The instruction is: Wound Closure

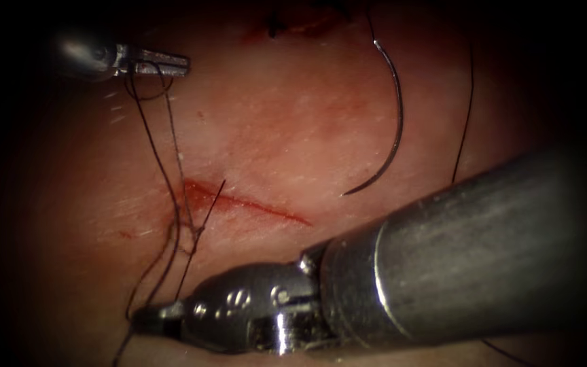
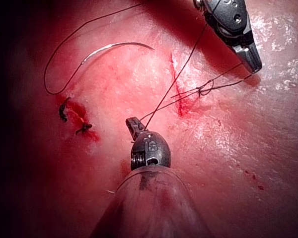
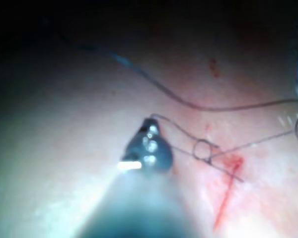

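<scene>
The cut (image 1: 247, 204) runs as a short red line across the tissue (image 1: 293, 115). The curved needle (image 1: 394, 115) lies free on the tissue to the right of the cut, held by neither tool and not in the tissue. My left tool (image 1: 183, 66) sits far up and left of the cut, jaws shut on the thread (image 1: 161, 156). My right tool (image 1: 140, 319) reaches in below the cut, jaws shut on the thread's other strand. Between them a small loose knot loop (image 1: 191, 234) sits at the cut's left end, and it appears too in the left wrist view (image 2: 204, 89) and the right wrist view (image 3: 202, 148).
The right tool's thick shaft (image 1: 484, 251) covers the lower right tissue. A second red wound with dark cut ends of thread (image 2: 72, 116) lies beyond the needle (image 2: 114, 49). A long thread strand (image 1: 467, 109) trails on the right.
</scene>
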{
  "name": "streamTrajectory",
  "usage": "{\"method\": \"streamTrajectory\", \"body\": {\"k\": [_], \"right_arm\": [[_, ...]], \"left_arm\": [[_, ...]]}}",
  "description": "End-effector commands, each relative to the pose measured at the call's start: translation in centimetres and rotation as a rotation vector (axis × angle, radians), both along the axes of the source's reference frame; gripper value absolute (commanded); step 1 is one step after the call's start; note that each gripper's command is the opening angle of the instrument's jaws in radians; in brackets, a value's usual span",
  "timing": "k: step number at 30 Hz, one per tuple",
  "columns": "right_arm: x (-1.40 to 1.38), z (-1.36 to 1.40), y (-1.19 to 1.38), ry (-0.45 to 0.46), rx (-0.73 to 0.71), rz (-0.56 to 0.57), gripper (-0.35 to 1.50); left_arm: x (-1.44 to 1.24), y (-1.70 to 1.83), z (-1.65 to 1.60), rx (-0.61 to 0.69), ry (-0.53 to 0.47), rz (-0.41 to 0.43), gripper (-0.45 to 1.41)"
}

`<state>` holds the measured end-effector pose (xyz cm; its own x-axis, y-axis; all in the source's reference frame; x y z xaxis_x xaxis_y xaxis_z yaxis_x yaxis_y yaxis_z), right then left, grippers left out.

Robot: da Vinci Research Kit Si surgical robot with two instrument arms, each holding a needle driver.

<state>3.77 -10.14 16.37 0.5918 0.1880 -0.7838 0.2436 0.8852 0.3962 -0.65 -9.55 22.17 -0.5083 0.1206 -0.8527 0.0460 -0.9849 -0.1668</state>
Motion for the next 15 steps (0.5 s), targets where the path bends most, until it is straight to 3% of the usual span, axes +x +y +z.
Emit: {"method": "streamTrajectory", "body": {"k": [1, 8, 15], "right_arm": [[0.06, -0.1, -0.14, 0.033, -0.008, -0.029, -0.35], [0.0, -0.31, -0.25, 0.126, -0.021, -0.117, -0.35], [0.05, -0.34, -0.4, 0.174, -0.022, -0.2, -0.35]], "left_arm": [[-0.1, -0.11, 0.01, 0.008, -0.003, -0.001, -0.45], [-0.11, 0.02, 0.01, 0.006, 0.003, -0.007, -0.45], [-0.16, 0.19, 0.06, -0.002, 0.021, -0.027, -0.45]]}}
